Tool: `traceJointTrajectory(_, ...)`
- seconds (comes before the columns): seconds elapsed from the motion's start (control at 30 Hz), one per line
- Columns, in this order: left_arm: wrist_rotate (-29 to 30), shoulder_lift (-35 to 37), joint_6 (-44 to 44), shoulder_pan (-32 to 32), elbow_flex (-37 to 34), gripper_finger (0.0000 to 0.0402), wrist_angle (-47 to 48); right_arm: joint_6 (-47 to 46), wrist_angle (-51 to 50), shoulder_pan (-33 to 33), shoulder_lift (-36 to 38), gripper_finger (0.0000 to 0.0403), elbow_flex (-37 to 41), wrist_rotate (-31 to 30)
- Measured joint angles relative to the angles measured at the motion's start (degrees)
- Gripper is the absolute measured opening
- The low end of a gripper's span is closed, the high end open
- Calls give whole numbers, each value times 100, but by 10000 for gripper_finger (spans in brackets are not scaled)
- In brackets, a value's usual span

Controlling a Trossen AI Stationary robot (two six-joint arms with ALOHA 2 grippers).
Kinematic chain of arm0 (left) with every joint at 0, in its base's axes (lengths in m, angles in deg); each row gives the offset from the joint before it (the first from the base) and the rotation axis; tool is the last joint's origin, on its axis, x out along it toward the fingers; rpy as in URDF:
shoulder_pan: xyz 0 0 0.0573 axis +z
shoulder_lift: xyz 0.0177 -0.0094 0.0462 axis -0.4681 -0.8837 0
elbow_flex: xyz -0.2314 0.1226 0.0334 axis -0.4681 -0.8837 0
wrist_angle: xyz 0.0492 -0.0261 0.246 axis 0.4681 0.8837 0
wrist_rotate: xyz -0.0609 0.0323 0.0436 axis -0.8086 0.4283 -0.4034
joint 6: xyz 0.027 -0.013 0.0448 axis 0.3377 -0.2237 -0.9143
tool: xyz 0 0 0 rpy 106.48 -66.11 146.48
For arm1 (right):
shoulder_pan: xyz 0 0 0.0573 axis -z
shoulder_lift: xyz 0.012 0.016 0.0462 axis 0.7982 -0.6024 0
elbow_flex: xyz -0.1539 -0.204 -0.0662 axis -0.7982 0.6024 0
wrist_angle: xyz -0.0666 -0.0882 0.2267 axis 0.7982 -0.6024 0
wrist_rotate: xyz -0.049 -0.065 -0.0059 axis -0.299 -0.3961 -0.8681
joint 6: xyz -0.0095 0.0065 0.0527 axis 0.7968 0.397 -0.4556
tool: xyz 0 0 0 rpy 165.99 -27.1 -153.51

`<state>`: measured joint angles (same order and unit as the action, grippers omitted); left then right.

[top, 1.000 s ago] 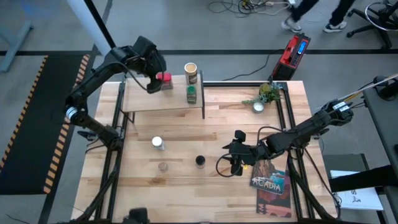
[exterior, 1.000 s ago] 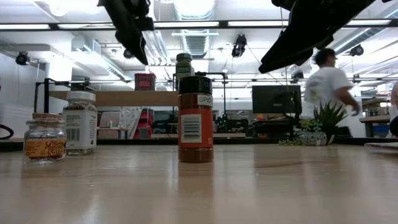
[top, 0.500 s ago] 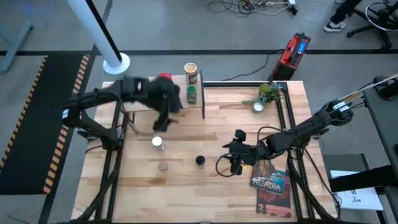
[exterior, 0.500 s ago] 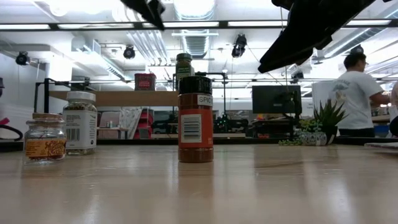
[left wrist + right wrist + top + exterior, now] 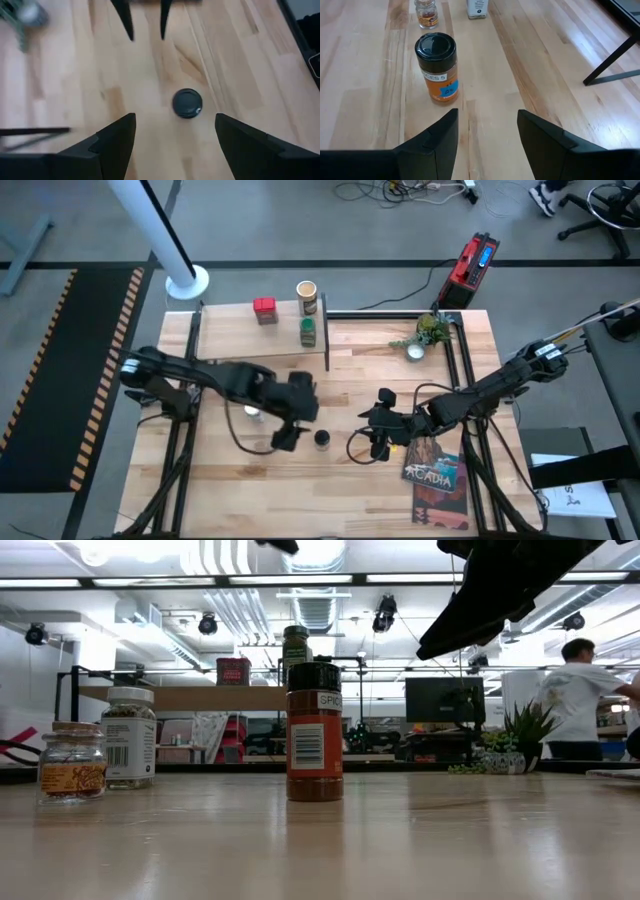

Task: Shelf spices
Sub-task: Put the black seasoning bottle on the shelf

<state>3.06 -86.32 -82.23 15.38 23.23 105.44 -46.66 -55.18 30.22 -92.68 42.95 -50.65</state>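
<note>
Left wrist view, open left tool (image 5: 172,145) above dark-capped brown jar (image 5: 187,103) (untouched, upright)

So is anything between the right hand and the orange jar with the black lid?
No. In the right wrist view, only bare wooden table lies between the open right hand and the dark-capped jar.

Bare tabletop (image 5: 150,75) surrounds the dark-capped brown jar (image 5: 187,103) beneath the open left hand (image 5: 175,137).
</note>
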Motion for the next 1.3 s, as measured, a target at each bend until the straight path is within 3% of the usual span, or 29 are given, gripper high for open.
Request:
traceJointTrajectory(0.27,-27,-794,740,-124,0,261,-13,-9,-11,-26,0,181,0,8)
traceJointTrajectory(0.53,-332,-1400,678,-136,-4,261,-253,-31,-56,-37,0,181,0,16)
traceJointTrajectory(0.7,-265,-1469,867,-137,-4,261,-390,-70,-150,-37,0,181,0,16)
traceJointTrajectory(0.93,-114,-1522,1933,-122,-4,261,-505,-72,-146,-37,0,181,0,14)
traceJointTrajectory(1.1,258,-1639,2252,-121,-4,261,-448,-70,-116,-37,0,181,0,14)
traceJointTrajectory(1.3,-42,-1703,2433,-119,-4,276,-536,-64,-117,-37,0,181,0,14)
